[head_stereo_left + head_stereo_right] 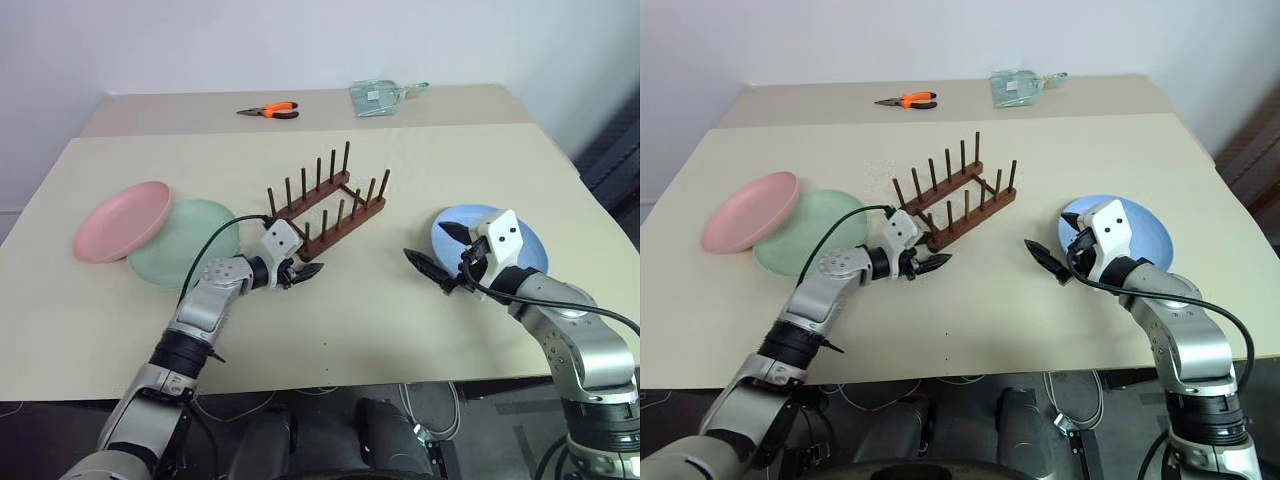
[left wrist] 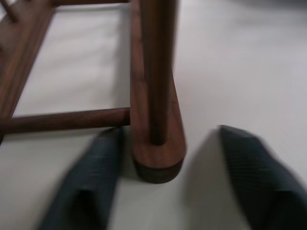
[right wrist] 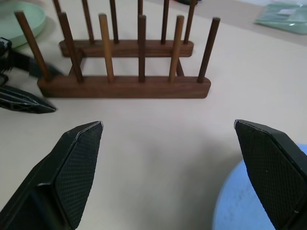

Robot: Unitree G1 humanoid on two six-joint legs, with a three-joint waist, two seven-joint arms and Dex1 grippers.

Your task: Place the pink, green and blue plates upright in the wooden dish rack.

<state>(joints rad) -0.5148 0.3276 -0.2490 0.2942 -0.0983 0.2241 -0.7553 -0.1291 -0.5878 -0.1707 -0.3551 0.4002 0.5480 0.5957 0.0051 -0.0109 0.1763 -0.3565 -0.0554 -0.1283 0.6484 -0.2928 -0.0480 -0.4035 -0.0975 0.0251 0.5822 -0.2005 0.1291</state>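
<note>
- Left claw [image 2: 168,191] half-spread, fingers straddling the near rail end of the small dark brown wooden dish rack [image 1: 328,212] on the desk [image 1: 400,320].
- Right claw [image 3: 172,177] spread wide, holding nothing, beside the round light blue plastic plate [image 1: 530,250].

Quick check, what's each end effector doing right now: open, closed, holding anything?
Left end effector: open, fingers either side of the near rail end of the dark brown wooden dish rack, not clamped on it.
Right end effector: wide open, empty.
</note>
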